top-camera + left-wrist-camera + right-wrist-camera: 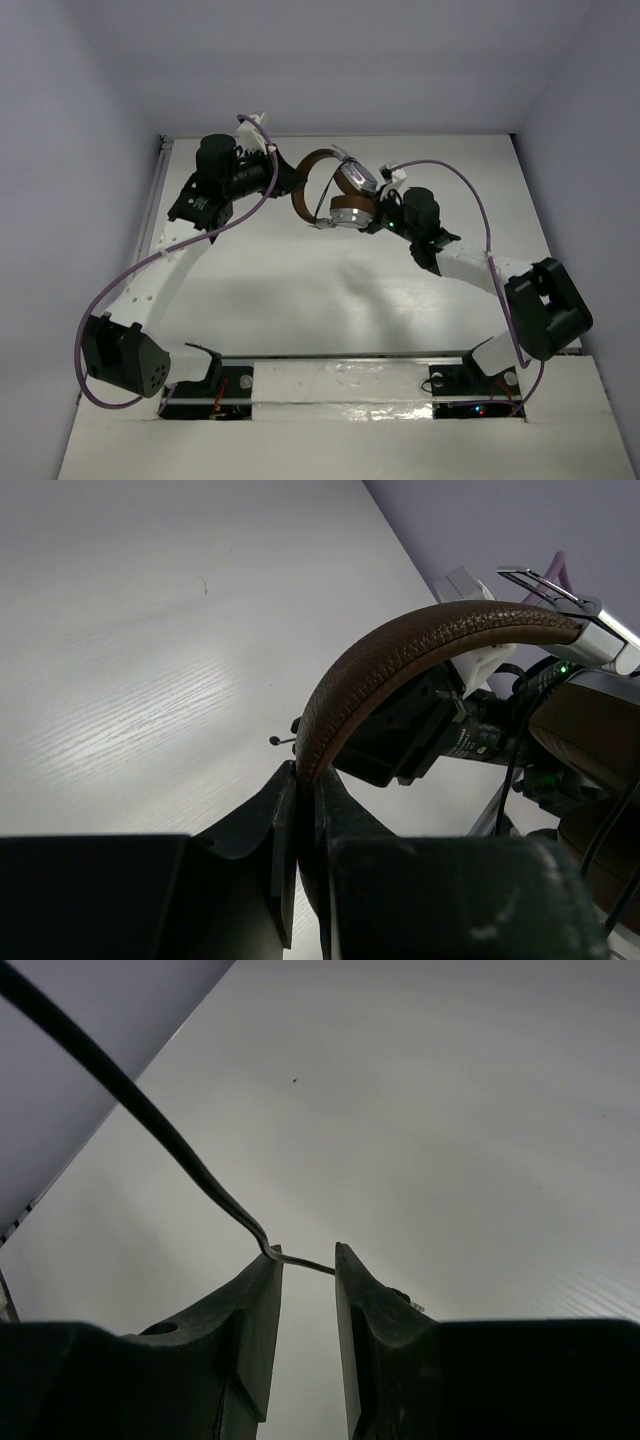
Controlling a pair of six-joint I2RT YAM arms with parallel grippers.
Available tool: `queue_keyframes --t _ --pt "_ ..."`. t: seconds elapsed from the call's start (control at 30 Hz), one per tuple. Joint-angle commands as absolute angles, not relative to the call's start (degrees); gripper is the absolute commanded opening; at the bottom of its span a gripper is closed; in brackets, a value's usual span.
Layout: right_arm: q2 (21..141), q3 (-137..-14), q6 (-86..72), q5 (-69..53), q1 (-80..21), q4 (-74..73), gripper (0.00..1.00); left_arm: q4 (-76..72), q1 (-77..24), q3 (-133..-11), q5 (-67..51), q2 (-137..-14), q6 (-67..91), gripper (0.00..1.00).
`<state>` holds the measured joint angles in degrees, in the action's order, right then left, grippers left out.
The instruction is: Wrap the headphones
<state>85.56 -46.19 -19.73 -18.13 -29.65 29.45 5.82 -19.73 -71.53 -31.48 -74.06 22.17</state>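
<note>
**Headphones held aloft between both arms, cord across the open right end effector**

The only writing in sight is small pale print [470,742] on the black housing in the right half of the left wrist view, and it is too small to read.

The left end effector [305,792] is clamped tight on the brown, grained headband [400,652], whose arch rises from the fingertips toward the upper right of that frame. In the top view the same left end effector [283,178] sits at upper centre-left, and the headphones [312,185] hang above the worktop [300,290] at upper centre (off the surface, not lying on it). Their silver earcups [350,212] lie just right of the headband, next to the right end effector [385,217].

The right end effector [308,1260] has its fingers standing apart with a narrow gap. The thin dark cord [170,1130] runs down from the upper left of the right wrist frame, kinks at the tip of the finger on the left, and crosses the gap to the other finger. It touches the tips but is not pinched.
</note>
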Motion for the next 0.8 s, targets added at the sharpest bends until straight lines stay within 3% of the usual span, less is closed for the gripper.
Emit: queue_keyframes --t 0.0,0.27,0.77 --pt "86.04 -46.75 -20.74 -18.9 -29.36 36.21 0.34 1.23 -19.34 -75.67 -33.49 -70.84 24.61 0.0" --pt "87.8 -46.06 -21.27 -20.57 -29.36 37.09 0.28 1.06 -19.34 -75.94 -33.22 -71.01 25.22 0.0" --pt "86.84 -41.49 -25.48 -22.06 -29.88 40.52 0.05 -0.88 -19.34 -78.31 -24.53 -72.07 33.39 0.0"
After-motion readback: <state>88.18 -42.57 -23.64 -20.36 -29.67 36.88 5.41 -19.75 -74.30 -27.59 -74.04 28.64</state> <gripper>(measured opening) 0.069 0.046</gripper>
